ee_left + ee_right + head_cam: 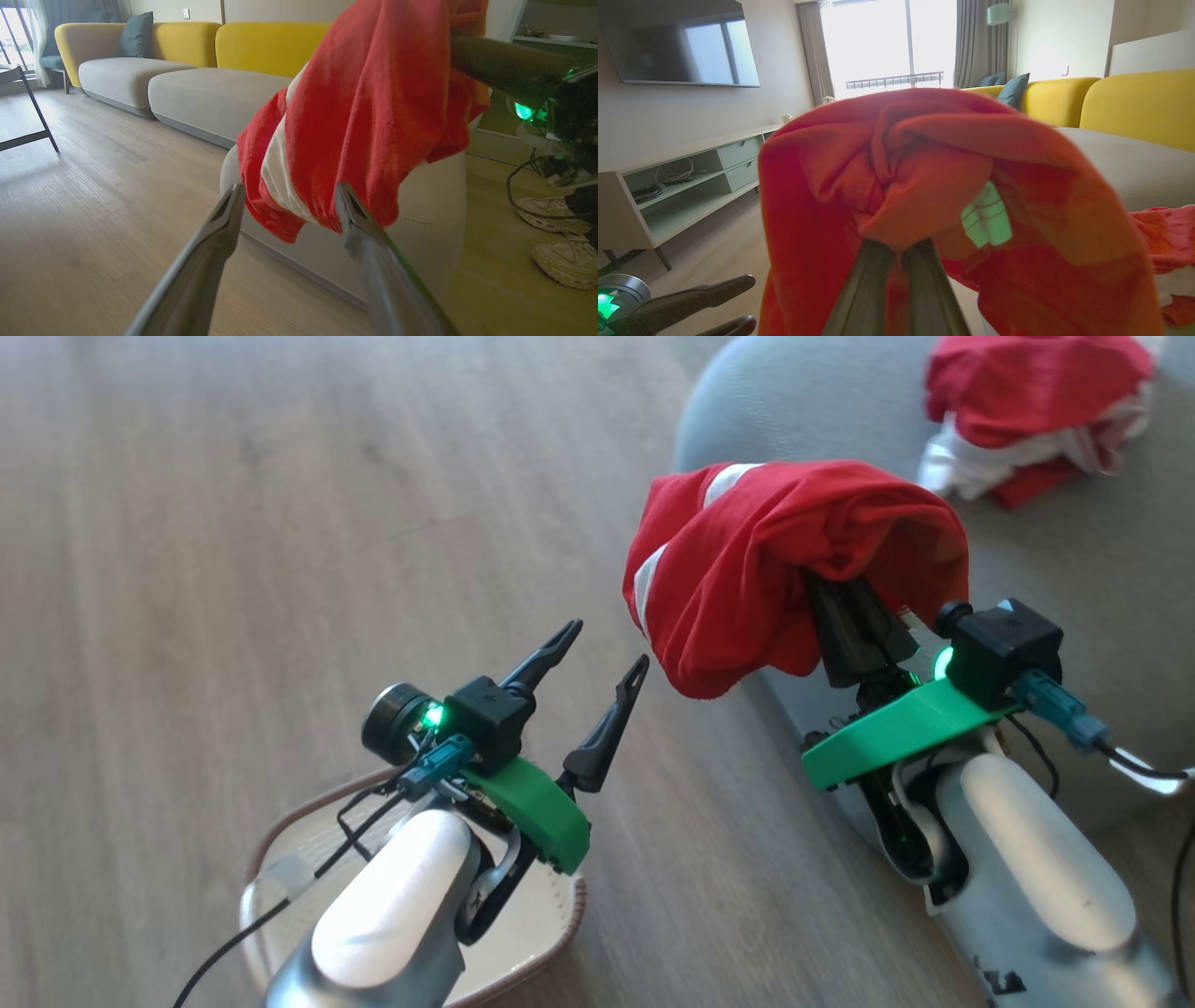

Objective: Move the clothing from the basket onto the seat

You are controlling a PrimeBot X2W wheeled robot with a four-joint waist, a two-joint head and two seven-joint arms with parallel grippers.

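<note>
While the left end effector [607, 644] stands spread and empty by the oval cream perforated plastic basket [571, 919], the right end effector [899, 247] clamps a soft red white-striped garment [794, 560] — at the edge of the grey upholstered seat [1074, 569]. Another crumpled red garment [1027, 411] lies on that seat.

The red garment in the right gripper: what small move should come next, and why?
Probably carry the right gripper a little further over the grey seat cushion, then open it. It is shut on the red garment, which hangs at the cushion's rounded corner and seems partly over the wooden floor.
</note>
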